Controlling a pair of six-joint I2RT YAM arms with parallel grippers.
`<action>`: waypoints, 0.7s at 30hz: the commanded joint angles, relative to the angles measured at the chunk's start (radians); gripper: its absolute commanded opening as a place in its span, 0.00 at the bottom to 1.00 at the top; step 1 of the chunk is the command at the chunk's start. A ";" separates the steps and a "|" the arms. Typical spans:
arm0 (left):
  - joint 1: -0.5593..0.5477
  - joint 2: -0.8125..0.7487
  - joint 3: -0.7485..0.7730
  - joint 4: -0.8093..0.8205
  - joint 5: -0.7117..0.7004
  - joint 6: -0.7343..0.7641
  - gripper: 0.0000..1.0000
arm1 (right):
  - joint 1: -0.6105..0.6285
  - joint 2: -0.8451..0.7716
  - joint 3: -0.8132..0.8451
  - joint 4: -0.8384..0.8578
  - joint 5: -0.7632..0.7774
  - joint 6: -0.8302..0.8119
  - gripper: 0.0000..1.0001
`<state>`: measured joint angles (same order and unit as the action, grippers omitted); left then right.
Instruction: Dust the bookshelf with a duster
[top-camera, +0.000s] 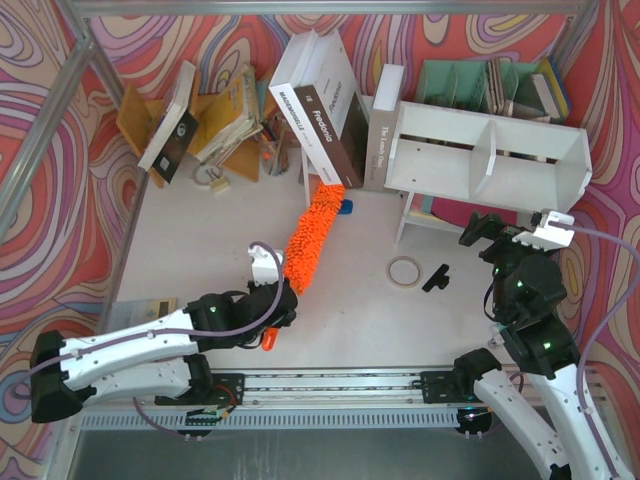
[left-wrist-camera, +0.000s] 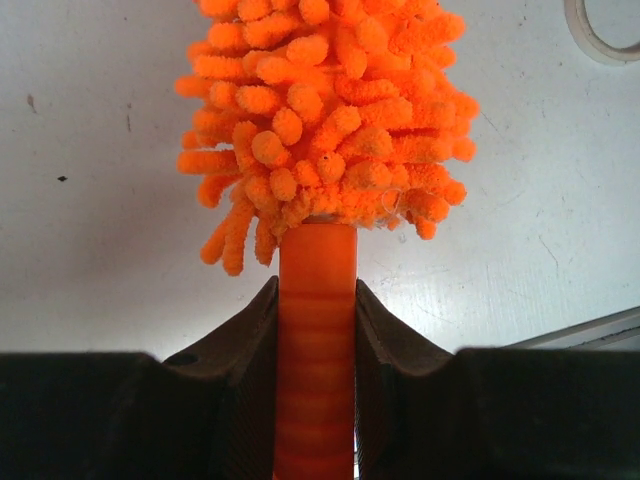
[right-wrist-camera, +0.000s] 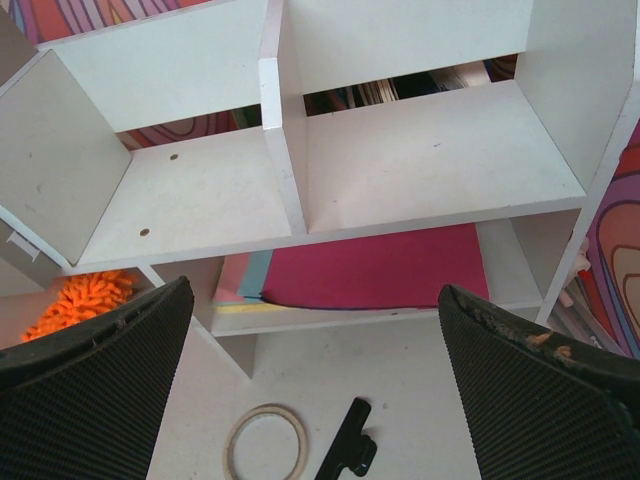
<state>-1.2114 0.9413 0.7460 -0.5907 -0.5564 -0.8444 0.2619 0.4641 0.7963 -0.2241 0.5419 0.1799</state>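
Right, my left gripper (left-wrist-camera: 315, 292) is clamped narrow on the duster (top-camera: 312, 235), jaws pinching the smooth orange handle (left-wrist-camera: 316, 350) just below the shaggy head (left-wrist-camera: 325, 110). So the grasp is done, I'd say. The head points up the table toward the leaning books (top-camera: 325, 110). Its tip is close to the left end of the bookshelf (top-camera: 490, 150), which stands off to the right. Whether the fluff rests on the table (top-camera: 200, 230) or hangs just above it, I cannot tell.

Over on the other side, my right gripper (right-wrist-camera: 315, 290) is spread wide and holds nothing. It hovers in front of the shelf unit and looks straight into both open compartments. A tape ring (right-wrist-camera: 266, 445) and a black clip (right-wrist-camera: 347, 455) lie on the table below it.

No dusting shows yet: the orange head touches no board. By my reckoning nearly the whole job is left. I must carry the duster across, then sweep the left compartment, the right one and the top board.
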 joint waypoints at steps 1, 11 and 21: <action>0.021 0.020 0.006 0.001 -0.054 -0.041 0.00 | -0.001 -0.012 -0.006 0.043 0.002 -0.012 0.99; 0.021 -0.079 0.165 -0.091 -0.127 0.035 0.00 | -0.001 -0.012 -0.008 0.045 0.002 -0.012 0.99; 0.024 -0.083 0.039 -0.089 -0.122 -0.033 0.00 | -0.001 -0.005 -0.009 0.044 -0.006 -0.008 0.99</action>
<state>-1.2034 0.8532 0.8513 -0.6521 -0.5751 -0.8181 0.2619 0.4641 0.7944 -0.2230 0.5415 0.1799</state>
